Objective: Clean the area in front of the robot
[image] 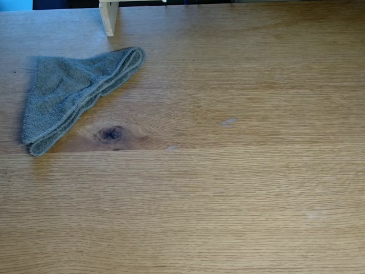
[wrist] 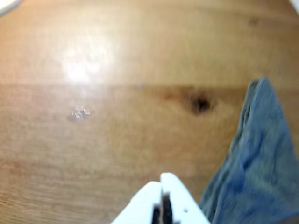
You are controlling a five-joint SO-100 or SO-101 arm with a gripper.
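A folded grey terry cloth (image: 71, 94) lies untouched on the light-brown oak tabletop (image: 228, 200), pale smudges (image: 228, 121) unwiped; the white plastic pincer (wrist: 163, 205), tips together and empty, hovers just beside it. Cleaning looks unstarted.

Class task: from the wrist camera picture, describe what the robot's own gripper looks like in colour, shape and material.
The gripper looks like smooth white plastic: two rounded finger tips meet at a narrow dark slot. The picture is blurred, so cables and markings cannot be made out.
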